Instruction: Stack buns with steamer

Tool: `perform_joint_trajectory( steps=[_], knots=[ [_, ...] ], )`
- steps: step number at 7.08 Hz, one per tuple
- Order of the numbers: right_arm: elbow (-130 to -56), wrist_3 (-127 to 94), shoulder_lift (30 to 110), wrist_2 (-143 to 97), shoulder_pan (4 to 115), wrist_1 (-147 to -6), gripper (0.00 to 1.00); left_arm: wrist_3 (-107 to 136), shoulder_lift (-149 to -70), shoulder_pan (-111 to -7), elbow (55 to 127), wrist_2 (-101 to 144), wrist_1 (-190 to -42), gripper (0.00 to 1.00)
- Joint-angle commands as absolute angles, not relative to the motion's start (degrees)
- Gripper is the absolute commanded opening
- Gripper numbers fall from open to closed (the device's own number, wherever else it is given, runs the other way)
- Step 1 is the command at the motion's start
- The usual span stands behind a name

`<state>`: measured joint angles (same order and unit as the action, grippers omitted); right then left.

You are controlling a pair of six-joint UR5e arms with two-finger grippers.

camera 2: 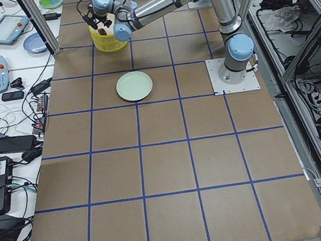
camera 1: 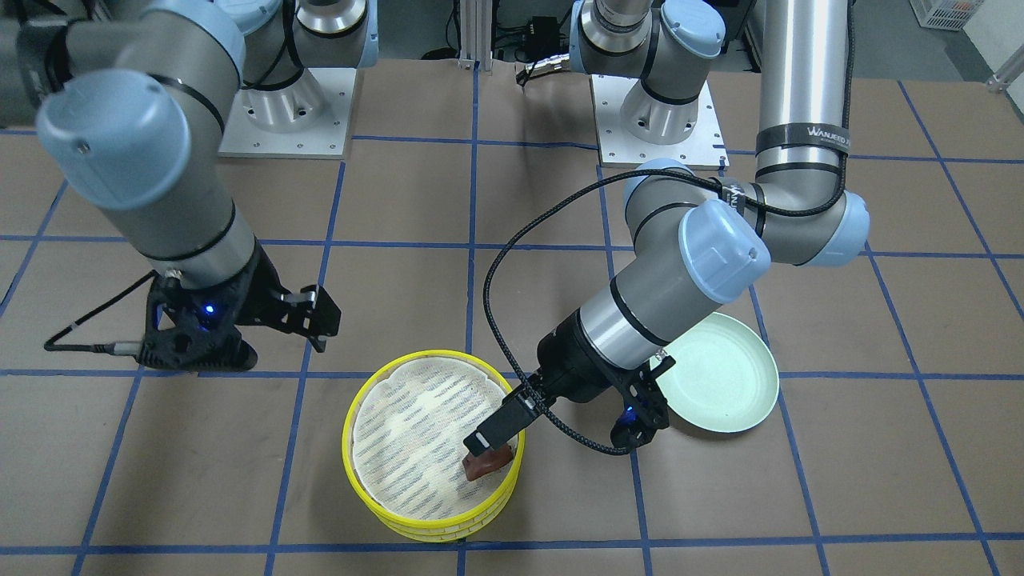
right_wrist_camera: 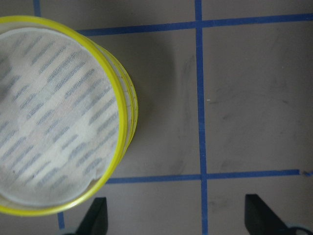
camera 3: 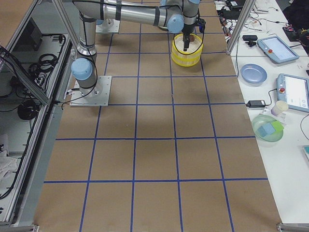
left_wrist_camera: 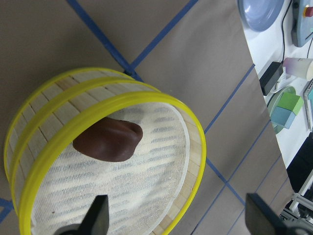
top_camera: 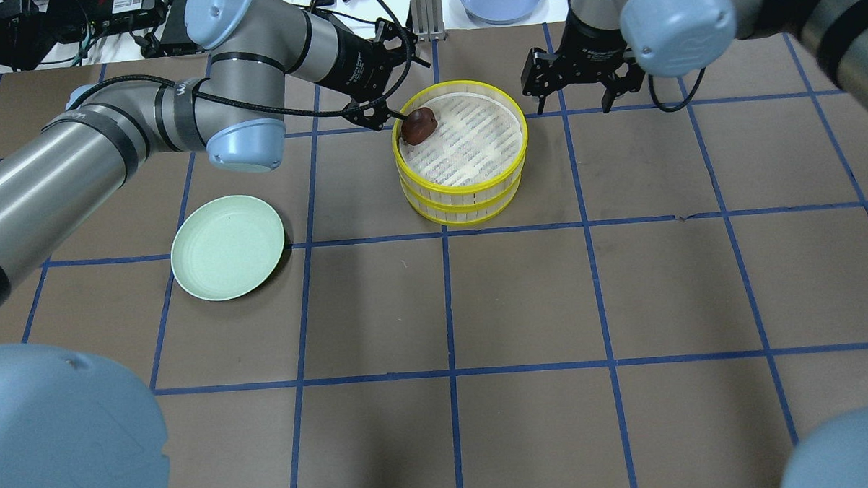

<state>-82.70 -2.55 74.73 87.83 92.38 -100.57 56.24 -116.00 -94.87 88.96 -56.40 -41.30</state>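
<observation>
Dark brown bun [top_camera: 420, 125]: resting on top steamer tray's [top_camera: 465, 194] liner at left rim, likely the easiest drop point for left gripper [left_wrist_camera: 178, 215], wide-spread, empty, just beside. Right gripper [right_wrist_camera: 178, 218]: wide-spread, empty, right of tray, probably keeping clear.

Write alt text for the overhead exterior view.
A dark brown bun lies at the edge of the stacked yellow steamer, with the left gripper beside it. The right gripper hangs open beyond the steamer; a green plate sits apart.
</observation>
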Motion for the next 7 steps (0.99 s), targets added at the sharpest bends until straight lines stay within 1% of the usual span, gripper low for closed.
perform_joint_trajectory(
  steps=[1, 2, 4, 7],
  knots=[
    [-82.71, 10.22, 79.19, 88.94, 91.32, -97.47, 1.00, 38.52, -112.26, -91.00, 87.20, -64.55, -51.51, 1.00],
    [-82.88, 10.37, 79.19, 90.34, 91.41, -97.73, 1.00, 27.27, -109.45, -88.44, 86.75, -69.12, -58.99, 1.00],
    [-83.40, 9.50, 81.28, 90.88, 91.93, -97.30, 1.00, 12.37, -105.92, -86.58, 86.84, -84.57, -67.11, 1.00],
    [-83.41, 7.47, 82.26, 90.70, 91.93, -97.56, 1.00, 8.53, -100.66, -86.04, 87.80, -88.33, -74.95, 1.00]
  ],
)
